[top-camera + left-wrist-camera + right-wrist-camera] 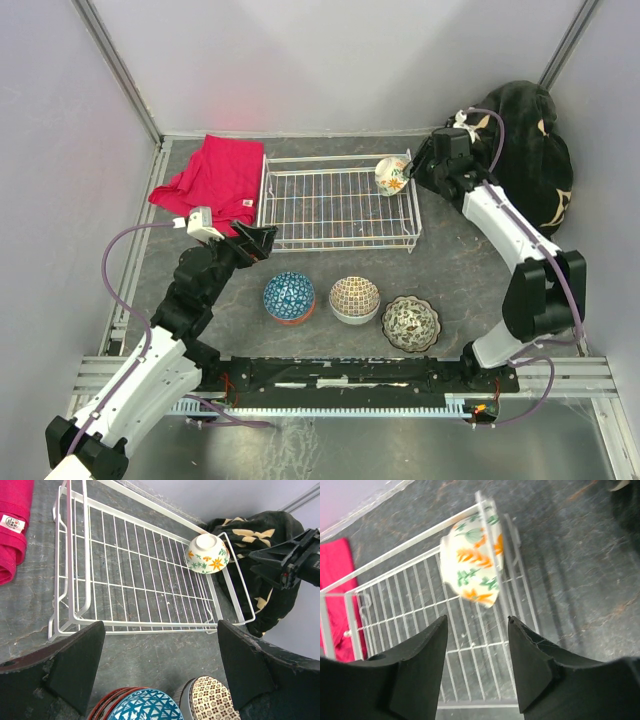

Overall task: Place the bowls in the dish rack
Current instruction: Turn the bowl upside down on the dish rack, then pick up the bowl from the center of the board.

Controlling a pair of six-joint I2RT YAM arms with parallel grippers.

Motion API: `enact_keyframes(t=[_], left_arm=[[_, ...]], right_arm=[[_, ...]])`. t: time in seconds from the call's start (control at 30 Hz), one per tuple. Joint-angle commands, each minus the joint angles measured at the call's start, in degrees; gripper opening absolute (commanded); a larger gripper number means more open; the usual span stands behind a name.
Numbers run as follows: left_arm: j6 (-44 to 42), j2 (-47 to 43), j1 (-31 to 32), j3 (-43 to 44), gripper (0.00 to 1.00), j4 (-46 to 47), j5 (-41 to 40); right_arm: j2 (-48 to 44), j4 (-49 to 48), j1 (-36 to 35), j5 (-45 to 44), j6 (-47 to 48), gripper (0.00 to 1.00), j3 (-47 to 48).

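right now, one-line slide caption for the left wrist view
Open left gripper faces the dish rack, one floral bowl in its far corner, blue bowl and lattice bowl outside it.

Most of the dish rack (330, 210) is not filled. Its far right corner is taken by 1 floral bowl (392, 177). 3 bowls (354, 298) are lined up in front.

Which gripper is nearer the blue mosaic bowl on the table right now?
Left. The left gripper hovers just beyond the blue mosaic bowl, by the front left corner of the dish rack. The right gripper is far across, at the back right corner beside the orange floral bowl.
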State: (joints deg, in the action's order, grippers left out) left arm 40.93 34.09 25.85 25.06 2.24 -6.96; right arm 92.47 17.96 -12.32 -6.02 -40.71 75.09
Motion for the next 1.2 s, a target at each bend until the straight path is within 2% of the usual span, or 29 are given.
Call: enact_keyframes(t=[0.0,0.17,0.43,0.57,0.93,1.17], left_arm=[[-3.1,-1.0,0.3,0.8,0.99,2.0,-0.2],[-2.9,-2.1,0.5,1.0,0.99,1.3,-0.6],[-2.9,-2.4,0.8,1.3,0.99,1.2,0.2],[-2.9,-3.0,1.1,1.5,0.99,0.8,-0.1],[-3.3,-3.3,1.6,1.4,0.99,0.4,-1.1],[-3.4,-3.3,1.8,1.3,0.99,0.4,-1.7]], right_arm=[[-7.6,2.6,-4.2,-0.7,2.1,0.63,-0.2],[-16.5,8.1,-9.7,-3.3,5.5,0.74,-4.2],[-36.9,15.2,-16.0,-3.0,6.8,0.75,-18.9],[-44.2,19.3,-19.0,-0.6,7.7,0.74,-25.3],[-51.4,19.2,-27.5,8.4,7.4,0.69,-37.8],[-52.9,20.6,-36.5,4.0,4.5,0.59,-39.4]])
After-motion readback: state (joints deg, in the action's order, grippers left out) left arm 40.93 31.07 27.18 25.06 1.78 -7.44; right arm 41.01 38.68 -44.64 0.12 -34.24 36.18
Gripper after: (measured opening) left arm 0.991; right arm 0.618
